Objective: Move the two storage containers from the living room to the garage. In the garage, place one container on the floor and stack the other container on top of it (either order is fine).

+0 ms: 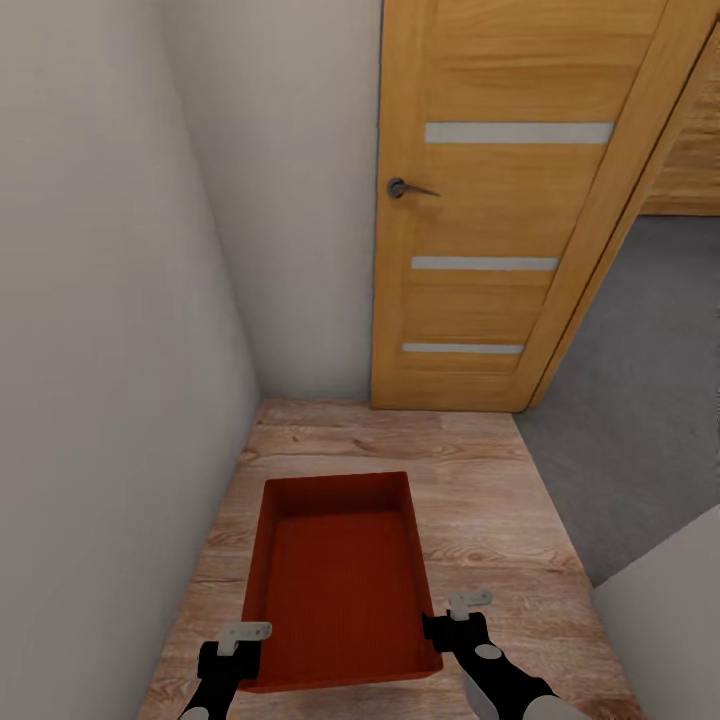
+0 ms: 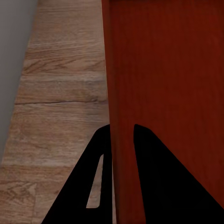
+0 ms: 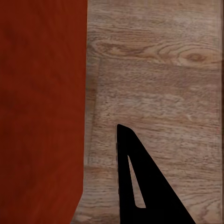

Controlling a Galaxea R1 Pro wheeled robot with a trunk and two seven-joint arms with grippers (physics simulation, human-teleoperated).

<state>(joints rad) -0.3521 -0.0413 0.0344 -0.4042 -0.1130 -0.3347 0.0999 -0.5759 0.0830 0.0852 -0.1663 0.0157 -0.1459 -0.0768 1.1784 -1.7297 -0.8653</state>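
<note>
Both pincers, left pincer (image 1: 240, 640) and right pincer (image 1: 455, 612), clamp the container (image 1: 340, 580) walls; it should be kept level, steering clear of the door (image 1: 500, 200).

Two robot arms show at the bottom edge of the head view. The left gripper (image 1: 243, 650) has a black, blocky body topped by a small pale grey bracket with dark screw dots. The right gripper (image 1: 452, 622) looks the same: a black body with a pale grey bracket bearing dark dots, and a rounded grey patch on its wrist. Behind it, the right forearm (image 1: 520, 692) is smooth and light grey with a black underside. In both wrist views the fingers (image 2: 156, 186) appear as flat, matte black triangles tapering to a point; one finger (image 3: 144, 186) has a narrow slot cut through it.
</note>
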